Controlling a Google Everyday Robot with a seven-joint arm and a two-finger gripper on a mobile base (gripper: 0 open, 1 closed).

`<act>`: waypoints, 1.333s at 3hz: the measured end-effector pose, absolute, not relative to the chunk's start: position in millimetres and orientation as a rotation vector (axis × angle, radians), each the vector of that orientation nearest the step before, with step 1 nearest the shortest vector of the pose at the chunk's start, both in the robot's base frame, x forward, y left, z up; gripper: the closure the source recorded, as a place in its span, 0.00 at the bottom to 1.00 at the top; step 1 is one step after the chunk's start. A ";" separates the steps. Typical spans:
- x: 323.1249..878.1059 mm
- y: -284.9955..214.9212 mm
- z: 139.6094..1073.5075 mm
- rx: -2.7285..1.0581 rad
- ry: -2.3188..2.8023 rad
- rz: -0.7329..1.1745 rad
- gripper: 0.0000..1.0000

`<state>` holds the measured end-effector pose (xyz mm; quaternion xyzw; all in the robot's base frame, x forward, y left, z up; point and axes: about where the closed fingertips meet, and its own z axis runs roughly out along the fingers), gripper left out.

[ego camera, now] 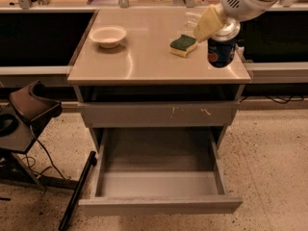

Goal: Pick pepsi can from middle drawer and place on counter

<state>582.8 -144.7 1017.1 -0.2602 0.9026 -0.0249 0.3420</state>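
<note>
My gripper [219,29] is shut on the pepsi can [221,50], a dark blue can with a silver top. It holds the can upright just above the right part of the tan counter [144,61], beside the sponge. The middle drawer [159,184] stands pulled open below, grey and with nothing in it. My white arm comes in from the upper right.
A green-and-yellow sponge [183,45] and a white bowl [108,35] sit on the counter. A clear plastic bottle [192,17] lies at the back. The drawer front with white scratch marks [159,114] is shut. A dark chair [29,110] stands at the left.
</note>
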 end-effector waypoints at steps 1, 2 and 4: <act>583.1 -144.8 1017.1 -0.676 2.347 -0.065 1.00; 617.8 -149.1 1021.3 -0.673 2.305 -0.076 1.00; 712.0 -161.9 1029.2 -0.627 2.250 -0.050 1.00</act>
